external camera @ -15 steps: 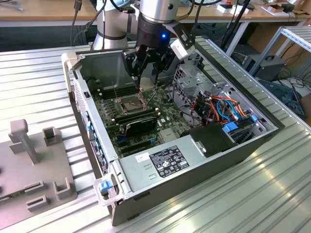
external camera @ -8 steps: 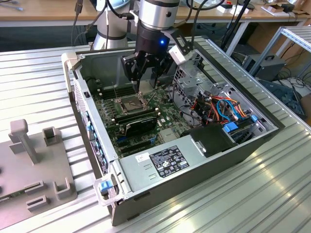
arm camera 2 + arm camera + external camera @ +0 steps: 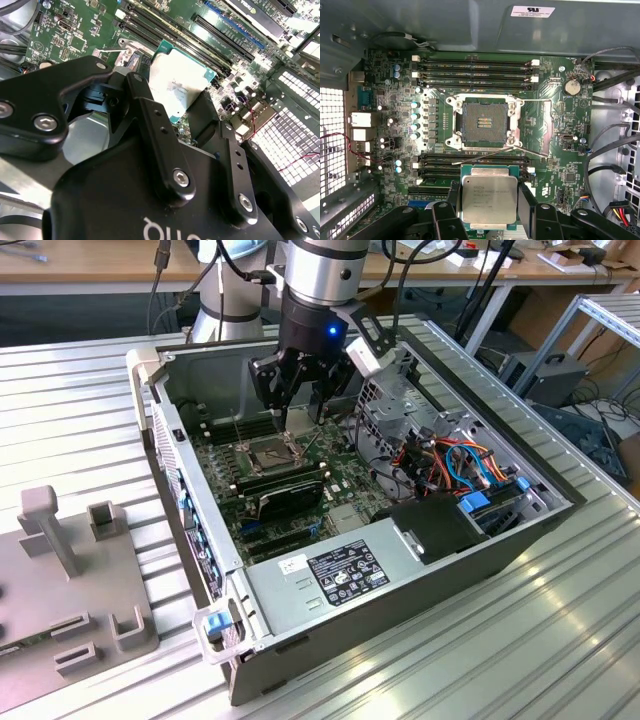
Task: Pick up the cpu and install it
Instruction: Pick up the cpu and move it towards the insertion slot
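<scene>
fingers (image 3: 526, 197): closed on two opposite edges of cpu (image 3: 488, 199), chip clamped between them
cpu: held off the motherboard (image 3: 560, 150), metal top facing the first wrist view, just beside socket (image 3: 485, 122)
socket: open, contacts exposed
case (image 3: 420, 610): lies open side up on worktop (image 3: 560, 640)

Small print on the cpu (image 3: 487, 197), a white sticker (image 3: 532, 11) on the case wall (image 3: 470, 25) and a black label (image 3: 348, 570): none legible
</scene>
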